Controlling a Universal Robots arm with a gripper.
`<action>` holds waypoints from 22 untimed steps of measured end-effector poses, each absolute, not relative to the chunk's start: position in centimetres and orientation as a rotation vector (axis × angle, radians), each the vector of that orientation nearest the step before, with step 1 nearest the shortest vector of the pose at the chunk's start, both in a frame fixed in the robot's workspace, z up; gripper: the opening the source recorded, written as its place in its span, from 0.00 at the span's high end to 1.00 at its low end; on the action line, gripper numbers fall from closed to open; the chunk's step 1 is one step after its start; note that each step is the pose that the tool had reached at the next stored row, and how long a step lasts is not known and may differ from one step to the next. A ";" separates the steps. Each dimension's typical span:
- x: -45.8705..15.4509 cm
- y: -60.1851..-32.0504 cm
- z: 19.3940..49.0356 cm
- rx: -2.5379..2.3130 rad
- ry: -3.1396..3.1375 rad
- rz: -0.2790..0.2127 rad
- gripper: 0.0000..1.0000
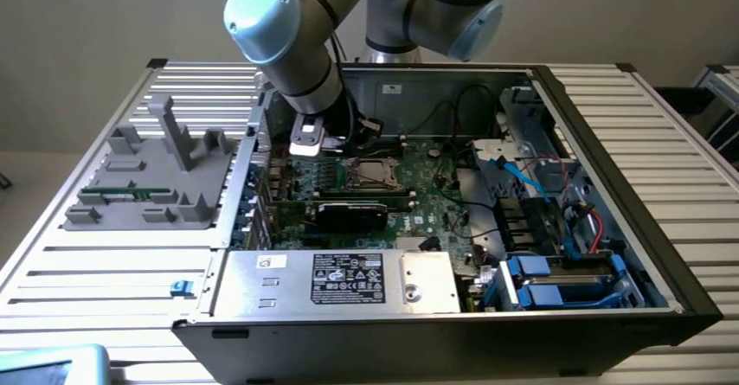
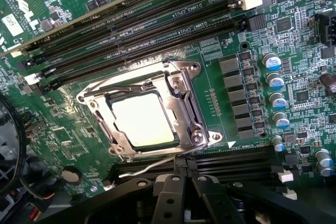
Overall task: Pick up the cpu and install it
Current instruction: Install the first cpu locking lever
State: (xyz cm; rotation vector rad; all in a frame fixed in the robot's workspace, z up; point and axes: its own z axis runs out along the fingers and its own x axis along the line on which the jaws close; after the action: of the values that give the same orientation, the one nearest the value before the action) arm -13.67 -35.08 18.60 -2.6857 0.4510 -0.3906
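Sitting inside the socket (image 2: 152,111), one cpu (image 2: 143,119) shows its pale shiny top within the metal frame, flat and level, with the frame's four sides close around its edges. One socket is on the motherboard (image 2: 252,145); in the exterior view it lies near the middle of the open computer case (image 1: 612,143). Beside the socket run two banks of long dark memory slots (image 2: 136,30): four on one side, and more on the opposite side, where the count cannot be told. A column of five small silver-topped capacitors (image 2: 275,98) stands beside the socket, apart from it. One thin wire lever (image 2: 152,165) lies along the socket's edge nearest the gripper.

The gripper (image 2: 182,182) hangs just above that edge with its two black fingers (image 2: 169,195) pressed together, holding nothing. It is clear of the cpu, with the socket's metal frame between them.

One arm (image 1: 289,30) reaches down into the case from the far wall. Around the socket, cables and blue drive brackets (image 1: 566,277) crowd the exterior view's right, and a grey power supply (image 1: 335,279) sits at the near edge. One grey parts holder (image 1: 156,177) rests on the slatted metal table (image 1: 93,272), outside the case on the exterior view's left. A plain beige wall is behind.
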 end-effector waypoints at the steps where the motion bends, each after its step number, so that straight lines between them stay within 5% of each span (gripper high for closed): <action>1: -13.7 -35.1 18.6 -2.686 0.452 -0.391 0.89; 22: -14.0 -35.3 18.9 -2.681 0.466 -0.393 0.89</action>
State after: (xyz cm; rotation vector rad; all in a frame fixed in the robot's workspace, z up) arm -13.99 -35.31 18.94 -2.6810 0.4659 -0.3927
